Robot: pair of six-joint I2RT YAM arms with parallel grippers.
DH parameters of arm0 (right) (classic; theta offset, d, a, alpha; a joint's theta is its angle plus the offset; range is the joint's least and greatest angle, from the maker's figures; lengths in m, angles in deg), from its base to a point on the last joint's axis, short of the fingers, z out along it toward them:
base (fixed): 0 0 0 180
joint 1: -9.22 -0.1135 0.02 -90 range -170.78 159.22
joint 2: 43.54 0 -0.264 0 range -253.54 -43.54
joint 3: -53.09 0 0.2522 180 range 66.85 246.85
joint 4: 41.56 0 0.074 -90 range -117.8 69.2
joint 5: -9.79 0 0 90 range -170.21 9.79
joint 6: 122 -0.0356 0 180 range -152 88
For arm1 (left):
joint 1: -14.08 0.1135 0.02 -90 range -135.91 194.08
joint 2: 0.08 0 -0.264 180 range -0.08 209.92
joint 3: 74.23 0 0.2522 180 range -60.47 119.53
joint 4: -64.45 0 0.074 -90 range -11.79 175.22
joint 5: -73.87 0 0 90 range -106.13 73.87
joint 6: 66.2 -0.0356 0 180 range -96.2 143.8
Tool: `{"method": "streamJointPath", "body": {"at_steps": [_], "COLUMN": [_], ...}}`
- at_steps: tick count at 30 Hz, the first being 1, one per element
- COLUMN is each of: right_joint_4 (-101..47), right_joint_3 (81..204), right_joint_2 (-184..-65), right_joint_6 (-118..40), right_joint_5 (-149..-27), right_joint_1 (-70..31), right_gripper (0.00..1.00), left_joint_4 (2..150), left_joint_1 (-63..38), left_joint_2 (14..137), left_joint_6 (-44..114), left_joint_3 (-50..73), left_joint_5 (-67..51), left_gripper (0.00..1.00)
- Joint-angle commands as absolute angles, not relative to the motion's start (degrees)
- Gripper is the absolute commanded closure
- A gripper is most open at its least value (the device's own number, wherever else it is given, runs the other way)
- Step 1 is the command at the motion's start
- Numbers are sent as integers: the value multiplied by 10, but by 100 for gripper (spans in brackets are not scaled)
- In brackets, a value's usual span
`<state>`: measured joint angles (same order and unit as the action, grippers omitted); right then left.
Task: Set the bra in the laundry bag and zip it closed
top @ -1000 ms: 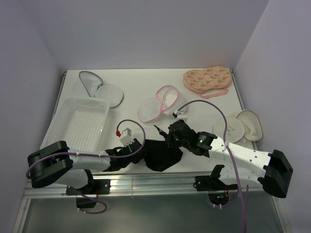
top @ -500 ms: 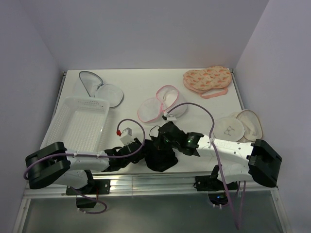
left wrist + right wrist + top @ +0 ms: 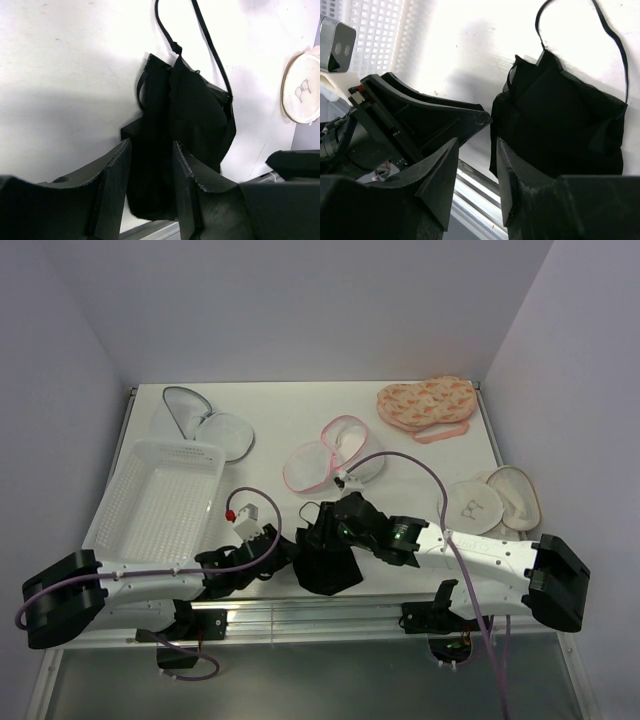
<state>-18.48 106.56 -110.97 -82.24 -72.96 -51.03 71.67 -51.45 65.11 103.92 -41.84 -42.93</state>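
1. The left jaws stand partly open, low over the tabletop. They straddle one edge of the bra. Black fabric shows in the gap, but they are not closed on it.
2. The right jaws are also partly open and hold nothing. They hang just beside the same side of the bra, with their tips close to the left jaws.
3. The bra lies folded and flat near the front edge of the tabletop, and a thin strap loops away from it.
4. The laundry bag sits farther back, apart from the bra. It appears to lie open in two halves.
5. My reading is that the step in hand is grasping the bra. Nothing is in the bag yet, and the zipping has not begun.
6. The next move calls for one pair of jaws to close on a thick fold of fabric rather than on the strap alone. They then need to lift the bra clear and carry it back to the open bag.
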Motion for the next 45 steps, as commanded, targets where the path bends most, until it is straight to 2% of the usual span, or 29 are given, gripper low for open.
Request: {"method": "streamJointPath", "body": {"at_steps": [1,8,16,23,32,36,37,39,40,42,44,45], "right_joint_4": [-202,-181,-145,-137,-165,-182,-190,-202,-209,-225,-241,-245], "right_joint_3": [1051,1031,995,967,919,907,903,898,895,893,887,882], "right_joint_2": [-1083,-1059,-1019,-981,-953,-950,-951,-956,-959,-971,-977,-982], "right_joint_6": [-829,-833,-841,-833,-812,-806,-804,-800,-798,-795,-794,-794], "right_joint_5": [-726,-707,-639,-632,-671,-687,-691,-697,-704,-712,-719,-721], "right_joint_1": [-515,-517,-510,-476,-405,-386,-382,-381,-379,-377,-375,-375], "right_gripper": [55,53,47,43,43,43,43,42,41,39,38,37], "left_joint_4": [752,780,730,683,698,698,703,714,726,738,750,751], "left_joint_1": [-514,-514,-514,-526,-545,-545,-545,-544,-544,-541,-537,-536], "left_joint_2": [617,571,618,669,705,717,723,733,742,752,767,772], "left_joint_6": [1048,1041,970,935,930,930,930,932,933,939,946,950], "left_joint_3": [-430,-423,-370,-360,-346,-346,-343,-334,-331,-325,-321,-322], "left_joint_5": [-450,-470,-442,-413,-425,-432,-436,-452,-458,-471,-474,-478], "left_gripper": [55,51,45,45,48,58,65,71,79,87,99,100]}}
